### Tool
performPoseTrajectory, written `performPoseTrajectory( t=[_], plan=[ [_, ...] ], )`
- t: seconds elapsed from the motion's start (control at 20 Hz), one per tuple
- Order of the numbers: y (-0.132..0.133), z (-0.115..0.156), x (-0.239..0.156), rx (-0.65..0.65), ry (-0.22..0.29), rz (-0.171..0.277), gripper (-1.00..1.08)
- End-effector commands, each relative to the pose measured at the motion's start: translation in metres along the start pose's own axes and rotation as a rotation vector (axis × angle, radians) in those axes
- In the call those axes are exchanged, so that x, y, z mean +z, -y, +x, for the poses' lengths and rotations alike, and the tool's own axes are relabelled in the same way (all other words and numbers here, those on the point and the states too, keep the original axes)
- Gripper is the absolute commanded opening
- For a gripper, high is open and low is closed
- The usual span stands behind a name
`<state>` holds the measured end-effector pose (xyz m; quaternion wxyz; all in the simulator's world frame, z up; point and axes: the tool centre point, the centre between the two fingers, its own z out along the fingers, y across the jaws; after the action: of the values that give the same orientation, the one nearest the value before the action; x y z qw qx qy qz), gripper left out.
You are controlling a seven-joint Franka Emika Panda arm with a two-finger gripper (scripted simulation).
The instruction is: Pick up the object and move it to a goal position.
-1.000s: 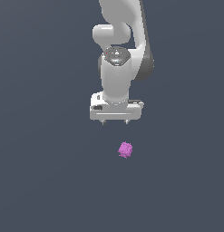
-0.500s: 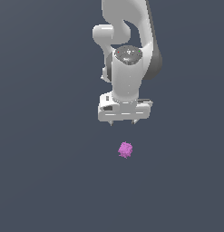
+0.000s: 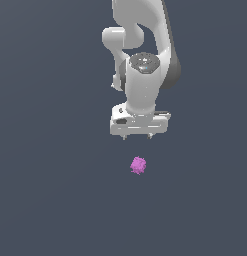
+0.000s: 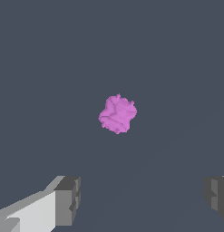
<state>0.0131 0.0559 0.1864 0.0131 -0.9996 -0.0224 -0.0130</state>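
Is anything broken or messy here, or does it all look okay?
Nothing stands out. The pink lump sits whole on the plain dark floor, and the gripper hangs above it, open, not touching it.

The setting was a single flat, matte, dark slate-blue surface (image 3: 50, 200) that filled the exterior view from edge to edge. No seam, horizon or corner broke it, so floor and backdrop could not be told apart. Its tone was nearly uniform, with only a faint lighter band across the middle. The light was soft and even, throwing no sharp shadows. The wrist view showed the same plain dark blue-grey ground (image 4: 50, 54), smooth and without texture or markings.
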Motion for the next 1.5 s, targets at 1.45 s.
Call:
performPoseTrajectory(
  t=[1.45],
  plan=[
    [0.010,0.051,0.098,0.467,0.020,-0.031,1.00]
  ],
)
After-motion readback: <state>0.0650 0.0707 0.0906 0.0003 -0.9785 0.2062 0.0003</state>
